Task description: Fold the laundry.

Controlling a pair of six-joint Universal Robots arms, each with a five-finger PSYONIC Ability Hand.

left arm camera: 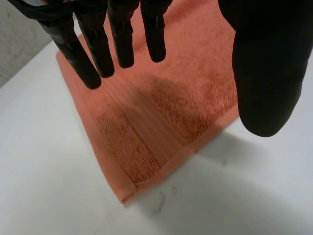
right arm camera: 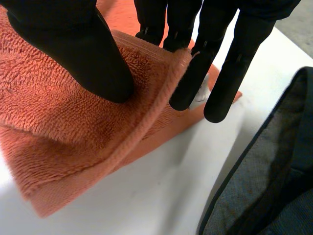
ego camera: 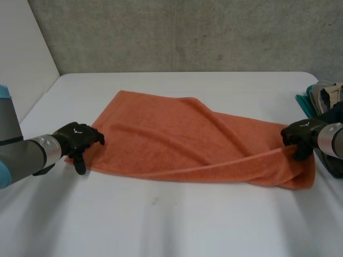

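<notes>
A white desk carries an orange terry towel, which stretches from one hand across to the other. Most of it lies flat. Its end at the right hand is doubled over, and one hem rises off the desk in a taut ridge up to that hand's fingers.

Beyond the right hand's fingers a pile of clothes in teal and beige is cut off by the edge of the head view, so its pieces cannot be told apart. Just beside the same fingers lies a dark grey garment with a thin black edge. It is only partly in sight and its kind is unclear.

The left hand is at the towel's near corner. Its fingers hang straight and released over that corner, which lies flat under them. Whether the tips touch the cloth is hard to make out.

The right hand is at the opposite end. Its thumb presses down on the folded layer while the fingers reach past the hem on the other side, so it appears to be grasping the towel's edge between them. The cloth hides the contact itself.
</notes>
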